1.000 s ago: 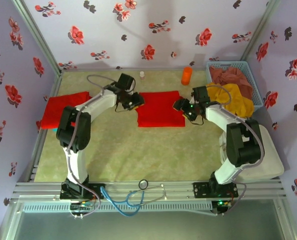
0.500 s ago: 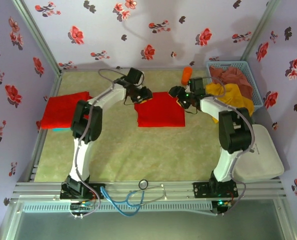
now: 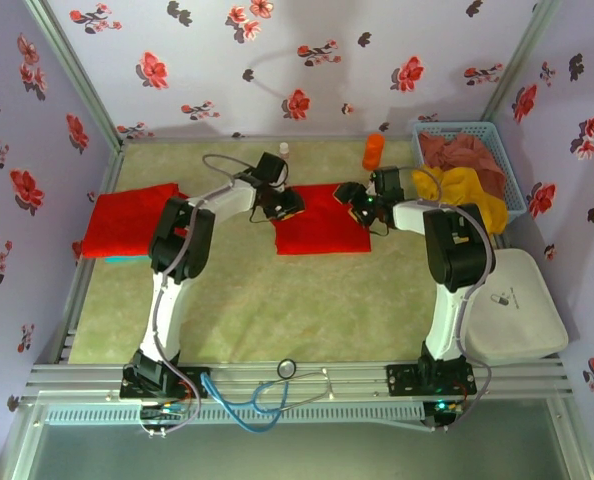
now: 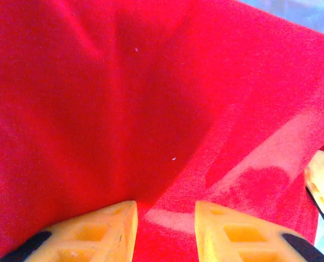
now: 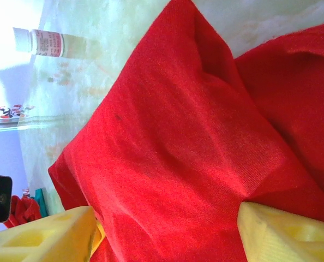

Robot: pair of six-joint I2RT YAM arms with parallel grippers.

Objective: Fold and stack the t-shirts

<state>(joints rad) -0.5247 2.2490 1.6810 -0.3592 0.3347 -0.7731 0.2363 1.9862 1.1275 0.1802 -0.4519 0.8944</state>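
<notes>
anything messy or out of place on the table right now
Yes: a yellow cloth hangs out of the blue basket at the far right, draped over its near rim instead of lying inside. Nothing else stands out.

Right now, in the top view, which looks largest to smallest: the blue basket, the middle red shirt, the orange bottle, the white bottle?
1. blue basket
2. middle red shirt
3. orange bottle
4. white bottle, clearly the smallest

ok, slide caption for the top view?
Left gripper and right gripper at far corners of the centre t-shirt; second folded t-shirt at left.
</notes>
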